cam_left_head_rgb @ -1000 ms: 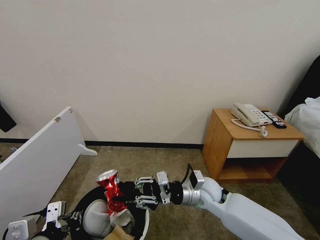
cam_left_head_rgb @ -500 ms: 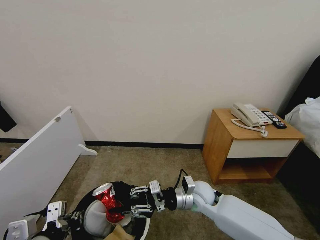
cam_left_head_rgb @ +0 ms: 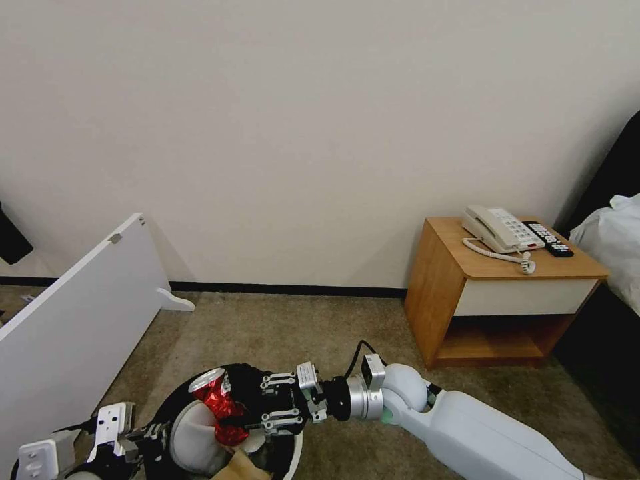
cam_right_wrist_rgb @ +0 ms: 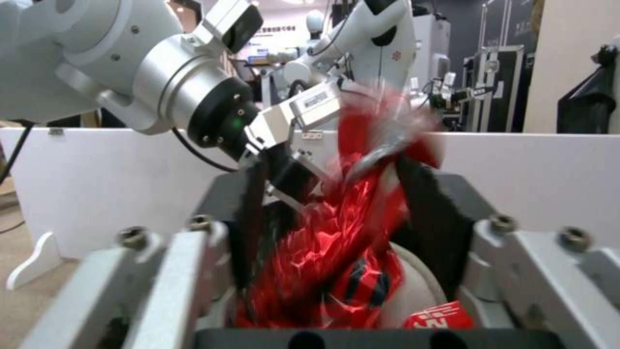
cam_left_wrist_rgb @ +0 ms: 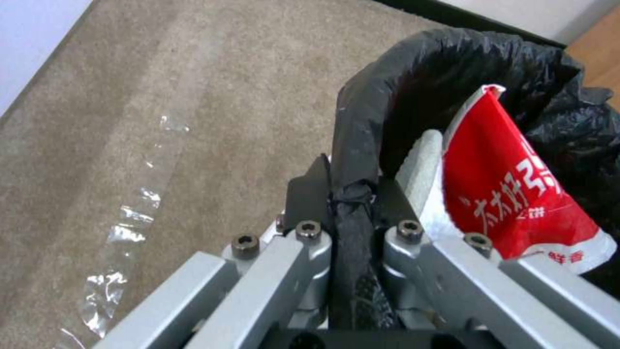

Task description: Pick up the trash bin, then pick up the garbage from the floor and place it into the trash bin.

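While the right claw (cam_left_head_rgb: 235, 411) lets go of the can (cam_left_head_rgb: 219, 405), its lettering is unreadable.

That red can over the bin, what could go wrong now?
The crushed red can is being let go by the right gripper above an already crowded trash bin; it might roll off the slipper and out. The left gripper pinches just the bagged rim, so the bin might tip.

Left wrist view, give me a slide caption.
Left gripper clamps the trash bin rim; red-and-white wrapper inside.
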Tool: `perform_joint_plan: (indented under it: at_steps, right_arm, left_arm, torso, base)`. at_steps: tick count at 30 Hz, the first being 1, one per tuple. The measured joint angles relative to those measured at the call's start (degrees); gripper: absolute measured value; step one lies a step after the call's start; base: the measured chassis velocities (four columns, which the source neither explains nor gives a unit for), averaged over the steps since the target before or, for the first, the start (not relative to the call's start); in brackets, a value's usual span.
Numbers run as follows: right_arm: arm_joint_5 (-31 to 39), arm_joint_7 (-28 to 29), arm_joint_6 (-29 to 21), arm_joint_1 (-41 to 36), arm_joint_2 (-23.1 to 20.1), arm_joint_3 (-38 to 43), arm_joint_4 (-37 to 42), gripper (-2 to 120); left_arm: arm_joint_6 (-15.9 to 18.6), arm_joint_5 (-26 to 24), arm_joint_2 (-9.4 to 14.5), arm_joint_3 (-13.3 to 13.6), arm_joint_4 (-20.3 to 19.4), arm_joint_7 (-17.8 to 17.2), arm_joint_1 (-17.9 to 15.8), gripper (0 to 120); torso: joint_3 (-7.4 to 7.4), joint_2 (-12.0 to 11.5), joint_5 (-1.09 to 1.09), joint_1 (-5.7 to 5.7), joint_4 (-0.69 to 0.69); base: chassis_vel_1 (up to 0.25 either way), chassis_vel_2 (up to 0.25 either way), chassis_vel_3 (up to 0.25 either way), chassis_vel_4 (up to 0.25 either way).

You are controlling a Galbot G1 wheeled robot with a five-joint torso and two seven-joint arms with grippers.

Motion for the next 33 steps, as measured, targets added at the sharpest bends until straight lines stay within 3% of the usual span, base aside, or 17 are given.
perform_joint_plan:
  at_steps: [1, 11, 28, 33]
  right_arm:
    - [0.0, 0.0, 0.0, 0.0, 0.0, 0.0, 0.0, 56]
    - [0.2, 0.5, 0.1, 0.0, 0.0, 0.3, 0.6, 98]
    - [0.5, 0.6, 0.4, -0.3, -0.2, 1.7, 1.2, 100]
    - [1.6, 0.8, 1.0, -1.0, -0.4, 5.3, 2.0, 100]
  left_arm:
    - [0.0, 0.0, 0.0, 0.0, 0.0, 0.0, 0.0, 4]
    - [0.0, 0.0, 0.0, 0.0, 0.0, -0.1, 0.2, 4]
    - [0.0, 0.0, -0.1, 0.0, 0.0, -0.2, 0.3, 4]
    - [0.0, 0.0, -0.1, 0.1, 0.0, -0.2, 0.3, 4]
  torso:
    - [0.00, 0.0, 0.00, 0.00, 0.00]
    - [0.00, 0.0, 0.00, 0.00, 0.00]
    - [0.00, 0.0, 0.00, 0.00, 0.00]
    - [0.00, 0.0, 0.00, 0.00, 0.00]
  base:
    - [0.000, 0.000, 0.000, 0.000]
    - [0.000, 0.000, 0.000, 0.000]
    - [0.000, 0.000, 0.000, 0.000]
    - [0.000, 0.000, 0.000, 0.000]
